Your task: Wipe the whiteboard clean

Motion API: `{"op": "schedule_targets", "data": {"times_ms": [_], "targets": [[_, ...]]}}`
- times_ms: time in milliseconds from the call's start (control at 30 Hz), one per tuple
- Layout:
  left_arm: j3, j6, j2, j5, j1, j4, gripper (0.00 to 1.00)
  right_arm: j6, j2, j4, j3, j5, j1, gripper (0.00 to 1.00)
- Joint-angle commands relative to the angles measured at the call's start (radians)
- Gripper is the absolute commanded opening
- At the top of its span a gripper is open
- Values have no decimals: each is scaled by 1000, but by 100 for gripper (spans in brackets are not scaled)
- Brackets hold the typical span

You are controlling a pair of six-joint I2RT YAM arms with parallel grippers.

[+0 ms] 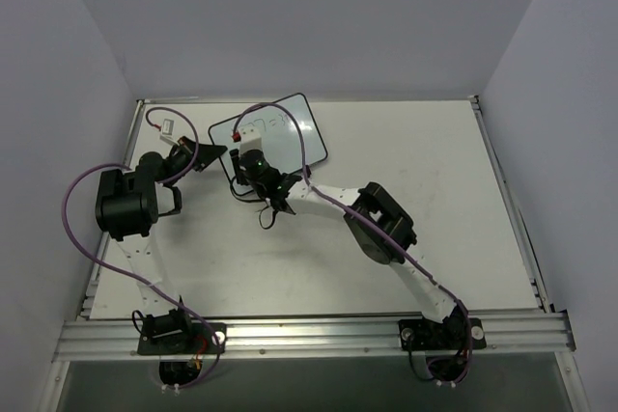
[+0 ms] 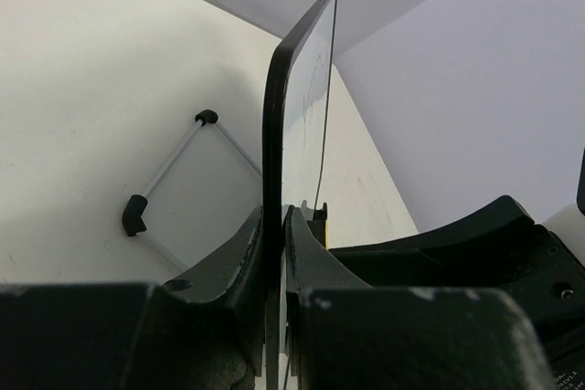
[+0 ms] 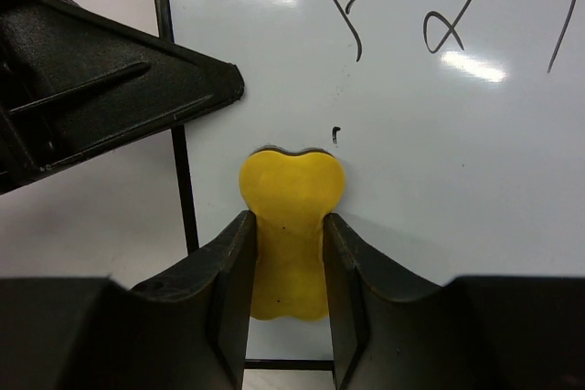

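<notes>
The whiteboard (image 1: 290,132) with its thin black frame is at the table's far middle, with dark marks on it (image 3: 430,25). My left gripper (image 1: 210,154) is shut on the board's left edge; in the left wrist view the board (image 2: 297,116) stands edge-on between my fingers. My right gripper (image 1: 243,169) is shut on the yellow eraser (image 3: 288,226) and presses it against the board's white face (image 3: 411,162) near its lower left corner, below the marks. A small dark dot (image 3: 335,134) lies just above the eraser.
A small white part (image 1: 165,126) on my left arm is above the table's far left. The board's wire stand with black feet (image 2: 174,184) shows behind it. Grey walls enclose the table on three sides. The aluminium rail (image 1: 309,335) runs along the near edge.
</notes>
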Motion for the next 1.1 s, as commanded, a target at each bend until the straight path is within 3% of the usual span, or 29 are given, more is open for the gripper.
{"op": "schedule_targets", "data": {"times_ms": [0, 267, 533, 1067], "targets": [[-9, 36, -26, 16, -17, 225, 2, 6, 23, -41, 16, -5, -54, 0], [-8, 36, -26, 18, -17, 225, 2, 31, -8, -13, -44, 6, -172, 0], [-6, 36, -23, 19, -18, 225, 2, 17, -23, -4, -64, 37, -194, 0], [-8, 39, -26, 21, -21, 223, 2, -49, 46, -41, 98, 4, -25, 0]]}}
